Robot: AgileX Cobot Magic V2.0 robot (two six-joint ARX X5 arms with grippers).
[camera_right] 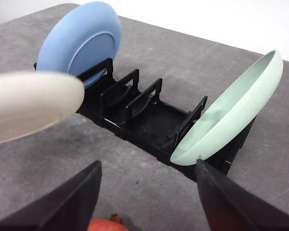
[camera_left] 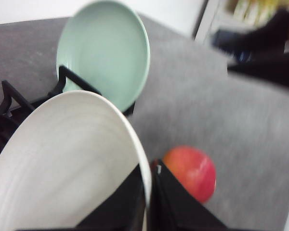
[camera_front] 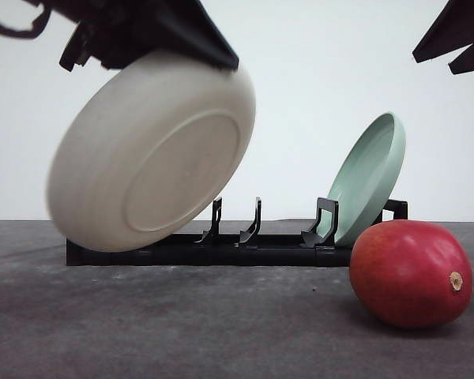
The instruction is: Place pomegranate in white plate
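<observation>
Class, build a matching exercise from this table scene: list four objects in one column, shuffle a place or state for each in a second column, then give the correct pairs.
Column A
1. white plate
2. pale green plate
3. pomegranate
4. blue plate

Column B
a. lying on the grey table
b. leaning in one end slot of the black rack
c. held in the air by the left gripper
d. standing in the rack's opposite end slot

Pairs: 1-c, 2-b, 3-a, 4-d
</observation>
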